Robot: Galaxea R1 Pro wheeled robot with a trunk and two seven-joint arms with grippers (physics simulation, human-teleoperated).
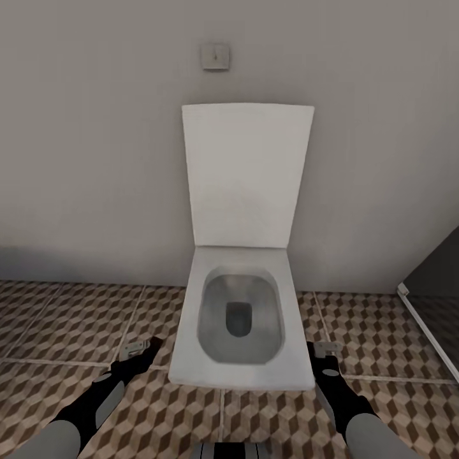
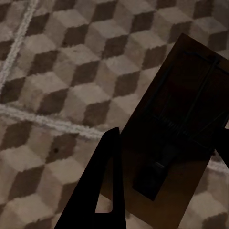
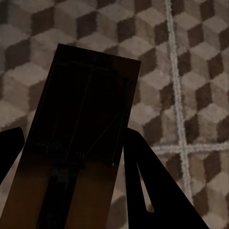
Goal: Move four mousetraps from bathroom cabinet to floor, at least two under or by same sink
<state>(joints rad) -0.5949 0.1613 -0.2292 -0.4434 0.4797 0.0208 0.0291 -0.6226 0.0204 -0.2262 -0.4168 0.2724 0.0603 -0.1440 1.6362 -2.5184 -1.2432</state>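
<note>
My left gripper (image 2: 164, 157) pinching mousetrap (image 2: 179, 124); my right gripper (image 3: 71, 162) pinching second mousetrap (image 3: 83, 124). Both held above bathroom floor (image 1: 76, 319), flanking toilet (image 1: 239, 325). Risk: dropping here leaves neither beside sink; shallow pinch could slip when base turns.

A home bathroom; a white square-edged ceramic toilet (image 1: 241, 319) with raised lid at frame centre; brown, beige and white cube-patterned floor tiles (image 1: 76, 325) across the bottom.

Matt tiled floor (image 1: 76, 331) — glossy toilet (image 1: 242, 376)
</note>
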